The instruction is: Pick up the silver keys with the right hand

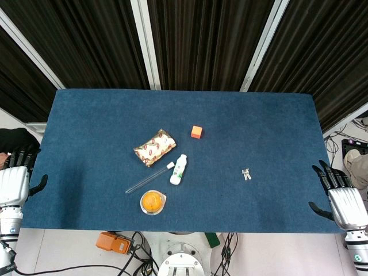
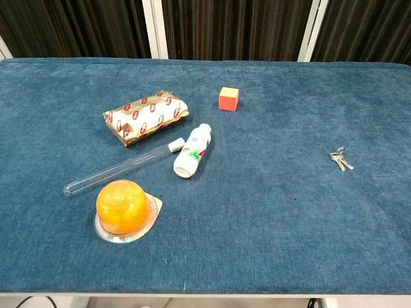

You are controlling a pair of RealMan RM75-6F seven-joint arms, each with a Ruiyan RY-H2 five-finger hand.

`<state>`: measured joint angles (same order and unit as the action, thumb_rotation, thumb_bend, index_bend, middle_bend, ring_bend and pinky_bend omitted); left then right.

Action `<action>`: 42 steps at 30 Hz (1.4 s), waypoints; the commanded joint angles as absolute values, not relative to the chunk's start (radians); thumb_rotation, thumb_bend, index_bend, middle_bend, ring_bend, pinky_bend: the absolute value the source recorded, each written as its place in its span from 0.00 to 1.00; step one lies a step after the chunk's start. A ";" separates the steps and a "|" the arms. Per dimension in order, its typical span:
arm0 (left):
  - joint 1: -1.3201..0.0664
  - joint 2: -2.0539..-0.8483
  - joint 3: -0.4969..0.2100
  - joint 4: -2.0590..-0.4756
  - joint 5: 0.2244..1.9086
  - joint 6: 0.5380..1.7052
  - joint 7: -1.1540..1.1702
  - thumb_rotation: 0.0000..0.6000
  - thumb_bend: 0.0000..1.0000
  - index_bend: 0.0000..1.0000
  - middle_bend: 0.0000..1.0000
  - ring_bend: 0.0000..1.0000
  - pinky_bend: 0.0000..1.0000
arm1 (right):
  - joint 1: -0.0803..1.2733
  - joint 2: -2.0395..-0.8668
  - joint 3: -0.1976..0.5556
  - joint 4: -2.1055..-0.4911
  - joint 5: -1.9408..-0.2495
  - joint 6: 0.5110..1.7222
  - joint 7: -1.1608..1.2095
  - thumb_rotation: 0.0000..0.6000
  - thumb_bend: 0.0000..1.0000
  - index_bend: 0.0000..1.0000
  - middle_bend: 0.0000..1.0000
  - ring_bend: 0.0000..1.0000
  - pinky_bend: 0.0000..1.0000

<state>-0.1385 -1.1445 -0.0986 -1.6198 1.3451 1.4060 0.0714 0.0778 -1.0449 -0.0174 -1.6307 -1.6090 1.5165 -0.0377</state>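
Silver keys (image 1: pixel 246 173): small bunch lying flat on the blue table cloth (image 1: pixel 276 126), right portion, alone, well apart from the other items. Right hand (image 1: pixel 339 195): at the table's right edge, fingers apart, holding nothing, well apart from the keys. Left hand (image 1: pixel 16 178): at the left edge, fingers apart, holding nothing. Centre-left group: white bottle (image 1: pixel 179 169) on its side; glass test tube (image 1: pixel 149 177) just beside it; patterned snack packet (image 1: pixel 154 147); orange cube (image 1: pixel 196 131); orange jelly cup (image 1: pixel 153 202), upside down near the front edge.
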 commanded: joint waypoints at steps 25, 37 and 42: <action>-0.135 -1.142 -0.100 -1.636 1.334 1.406 0.072 1.00 0.30 0.18 0.07 0.04 0.15 | 0.231 -1.083 0.041 -1.523 -1.568 1.277 0.099 1.00 0.33 0.27 0.09 0.17 0.18; -0.134 -1.137 -0.107 -1.641 1.313 1.399 0.068 1.00 0.30 0.18 0.07 0.03 0.15 | 0.452 -1.218 0.087 -1.344 -1.501 0.971 0.136 1.00 0.33 0.41 0.09 0.17 0.18; -0.137 -1.136 -0.107 -1.641 1.309 1.393 0.070 1.00 0.30 0.18 0.07 0.04 0.15 | 0.497 -1.267 0.086 -1.311 -1.501 0.933 0.108 1.00 0.33 0.44 0.09 0.17 0.18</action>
<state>-0.1367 -1.1363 -0.1068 -1.6413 1.3095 1.3930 0.0696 0.4891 -1.2582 0.0851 -1.3165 -1.5022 0.9401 0.1142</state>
